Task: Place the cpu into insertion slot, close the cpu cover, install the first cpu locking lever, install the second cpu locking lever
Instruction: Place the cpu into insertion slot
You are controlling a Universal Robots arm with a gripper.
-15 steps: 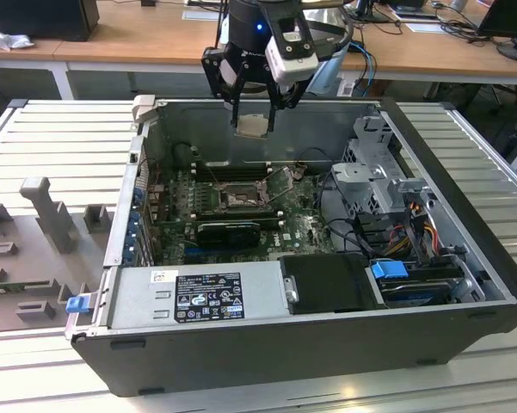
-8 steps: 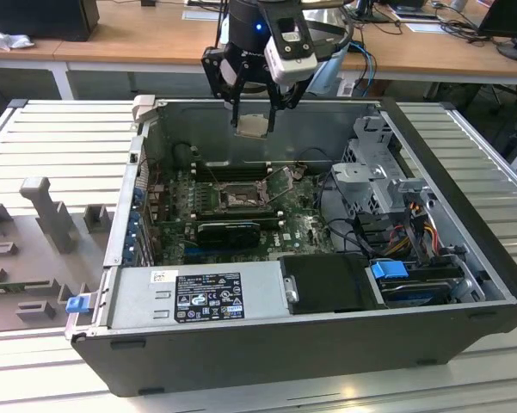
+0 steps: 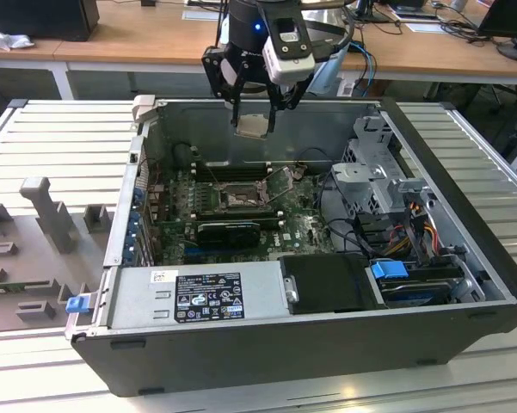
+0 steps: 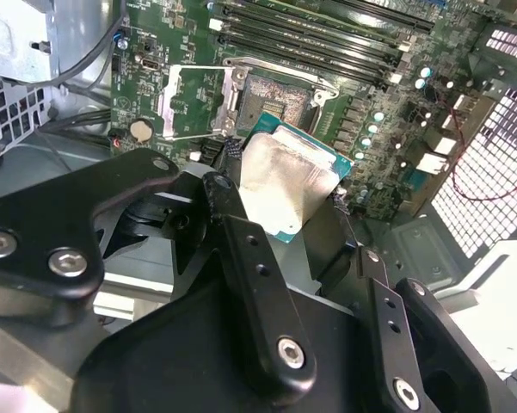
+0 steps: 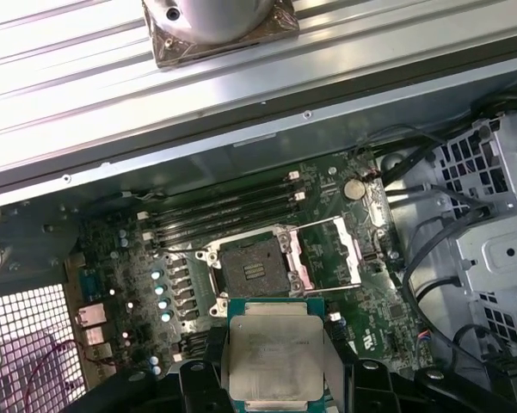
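End effector (image 3: 253, 121) hangs high over the open case (image 3: 464, 225), level with its back rim. Clenched on the cpu (image 3: 253, 126): black fingers (image 4: 232, 215) press two opposite edges, and the chip is held flat, pale face up. Nothing else touches the chip. In both wrist views its green underside shows along the edges (image 4: 284, 185) (image 5: 275, 357).

Slot (image 3: 239, 199) lies well below the end effector, on the green board on the case floor. It is bare, with its greyish centre showing in both wrist views (image 5: 254, 274) (image 4: 273, 101). It is not straight under the chip: in the first wrist view it sits just past the chip's far edge.

Cover (image 5: 301, 258) is swung open, to one side of the slot and clear of it, with green board showing through its window. In the exterior view it stands tilted up (image 3: 284, 179), to the exterior view's right of the slot.

Memory slots (image 5: 224, 211) run along the slot's far side from the end effector. Power supply (image 3: 198, 294) lies along the case's near wall, well apart from the end effector. The case rests on a ribbed metal worktop (image 3: 60, 146).
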